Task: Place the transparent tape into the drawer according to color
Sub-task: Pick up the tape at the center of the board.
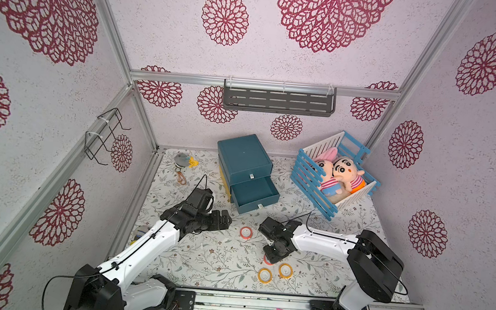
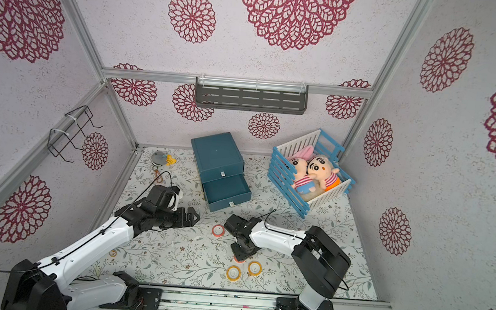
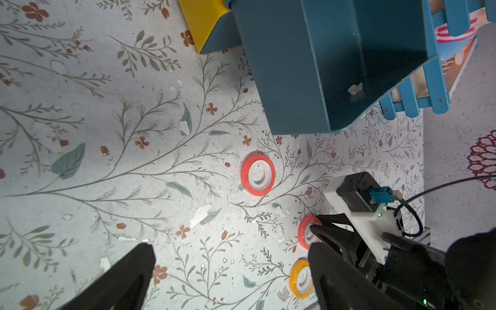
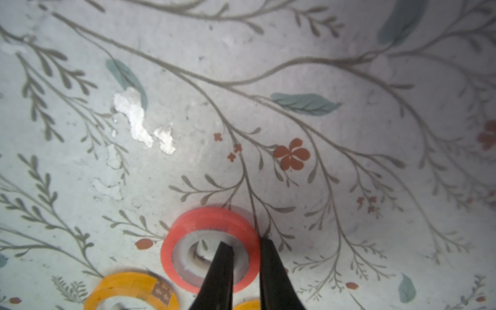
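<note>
- Floral-print tabletop [image 1: 202, 258] carries everything.
- Blue-and-white slatted plastic crate [image 1: 305, 178] sits at the far right corner, with two plush dolls [image 1: 346, 174] inside.
- Teal plastic two-drawer cabinet [image 1: 243, 155] stands far middle. Its lower drawer [image 1: 256, 192] is pulled out, the upper one is shut.
- My left end effector [image 1: 226, 220] hangs over the tabletop on the near-left side of the cabinet. Its fingers are wide apart with nothing between them.
- My right end effector [image 4: 244, 243] points down at the tabletop and is clamped on the wall of a small flat red tape roll with a whitish centre [image 4: 209, 222]. One finger [image 4: 220, 268] is in the centre hole, the other is against the outer rim. The roll is near the front middle of the tabletop.
- Second red tape roll [image 1: 245, 232] lies flat between my two end effectors, in front of the open lower drawer but apart from it.
- Two yellow-orange tape rolls [image 1: 265, 275] [image 1: 285, 270] lie flat side by side. They are just beside the clamped roll, toward the near edge.
</note>
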### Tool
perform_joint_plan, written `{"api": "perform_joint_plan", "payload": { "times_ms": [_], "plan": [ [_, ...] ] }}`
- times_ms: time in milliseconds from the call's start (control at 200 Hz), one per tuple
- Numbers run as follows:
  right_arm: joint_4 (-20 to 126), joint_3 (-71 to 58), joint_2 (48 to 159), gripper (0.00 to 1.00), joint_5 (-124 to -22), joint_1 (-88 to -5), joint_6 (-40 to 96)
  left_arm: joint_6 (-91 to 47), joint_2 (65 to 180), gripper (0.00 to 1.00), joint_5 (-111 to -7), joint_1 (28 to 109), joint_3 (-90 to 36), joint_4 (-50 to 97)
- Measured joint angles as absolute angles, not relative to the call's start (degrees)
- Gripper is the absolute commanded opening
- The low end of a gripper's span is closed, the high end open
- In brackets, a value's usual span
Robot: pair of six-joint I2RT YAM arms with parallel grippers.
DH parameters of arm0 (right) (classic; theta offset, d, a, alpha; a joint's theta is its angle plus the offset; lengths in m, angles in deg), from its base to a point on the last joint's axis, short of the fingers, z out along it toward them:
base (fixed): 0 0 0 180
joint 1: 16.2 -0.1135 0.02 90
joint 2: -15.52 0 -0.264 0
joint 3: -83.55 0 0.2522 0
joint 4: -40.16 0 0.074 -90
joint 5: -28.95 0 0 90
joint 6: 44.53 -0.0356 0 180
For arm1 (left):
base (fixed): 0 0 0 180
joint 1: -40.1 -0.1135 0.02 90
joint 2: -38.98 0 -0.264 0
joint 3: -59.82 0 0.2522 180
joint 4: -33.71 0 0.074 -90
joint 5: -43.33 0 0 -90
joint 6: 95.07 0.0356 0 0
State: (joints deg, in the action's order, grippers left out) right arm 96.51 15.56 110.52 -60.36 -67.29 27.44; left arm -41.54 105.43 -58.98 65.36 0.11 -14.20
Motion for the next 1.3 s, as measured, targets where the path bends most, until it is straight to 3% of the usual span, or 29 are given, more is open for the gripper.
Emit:
{"api": "perform_joint_plan", "payload": {
  "times_ms": [1301],
  "plan": [
    [103.2, 7.8, 105.8, 0.00, -58.9, -62.1, 28.3, -41.6, 106.1, 0.97, -59.1, 65.4, 0.1, -14.2]
  ]
}}
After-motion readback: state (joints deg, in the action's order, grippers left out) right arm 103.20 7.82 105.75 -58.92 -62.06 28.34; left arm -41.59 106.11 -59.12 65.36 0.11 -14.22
